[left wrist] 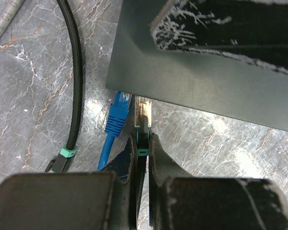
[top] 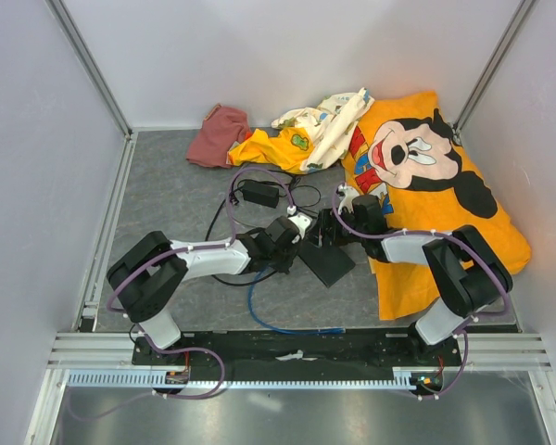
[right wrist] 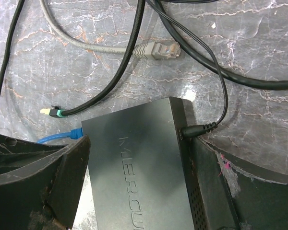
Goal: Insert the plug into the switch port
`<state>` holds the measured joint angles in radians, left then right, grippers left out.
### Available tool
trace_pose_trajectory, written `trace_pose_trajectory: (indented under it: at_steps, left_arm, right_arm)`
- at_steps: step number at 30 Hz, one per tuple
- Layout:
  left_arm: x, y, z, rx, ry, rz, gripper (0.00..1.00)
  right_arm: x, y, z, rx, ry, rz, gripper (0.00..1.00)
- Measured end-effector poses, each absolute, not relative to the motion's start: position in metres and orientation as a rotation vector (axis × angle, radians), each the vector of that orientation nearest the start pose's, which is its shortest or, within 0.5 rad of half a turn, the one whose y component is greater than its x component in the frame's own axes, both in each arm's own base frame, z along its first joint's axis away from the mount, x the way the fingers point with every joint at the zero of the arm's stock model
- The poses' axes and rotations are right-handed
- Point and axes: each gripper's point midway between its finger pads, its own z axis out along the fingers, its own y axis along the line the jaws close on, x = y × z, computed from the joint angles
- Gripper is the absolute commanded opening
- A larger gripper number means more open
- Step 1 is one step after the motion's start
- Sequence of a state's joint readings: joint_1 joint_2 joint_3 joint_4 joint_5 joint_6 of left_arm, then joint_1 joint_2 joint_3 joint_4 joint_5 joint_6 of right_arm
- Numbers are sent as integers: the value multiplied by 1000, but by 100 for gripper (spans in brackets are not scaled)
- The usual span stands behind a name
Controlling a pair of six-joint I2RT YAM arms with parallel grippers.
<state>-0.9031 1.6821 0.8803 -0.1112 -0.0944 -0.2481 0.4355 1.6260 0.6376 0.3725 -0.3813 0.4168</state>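
The black switch (right wrist: 134, 187) lies between my right gripper's (right wrist: 140, 143) wide-set fingers, which press on its two long sides. The blue plug (left wrist: 118, 114) lies on the grey tabletop with its tip at the switch's (left wrist: 192, 79) lower edge; I cannot tell whether it sits in a port. It also peeks out by the switch's corner as the blue plug (right wrist: 76, 133). My left gripper (left wrist: 142, 140) is shut on a thin black cable with a teal band. That cable's clear connector (left wrist: 143, 114) points at the switch edge, just right of the blue plug.
A power lead (right wrist: 197, 129) is plugged into the switch's side. A grey cable's plug (right wrist: 158, 49) and a second teal-banded black cable (right wrist: 55, 113) lie loose nearby. A power brick (top: 258, 193), a Mickey cloth (top: 426, 176) and other clothes (top: 218, 134) lie behind.
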Motion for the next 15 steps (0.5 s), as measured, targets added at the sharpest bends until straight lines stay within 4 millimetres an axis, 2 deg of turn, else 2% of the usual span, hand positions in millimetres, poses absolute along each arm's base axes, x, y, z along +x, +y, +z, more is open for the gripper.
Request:
trace_pose_trajectory:
  at_steps: [15]
  left_arm:
    - [243,-299,20,769,2338,-419,2]
  right_arm:
    - [321,244,42,-243,2272,955,90]
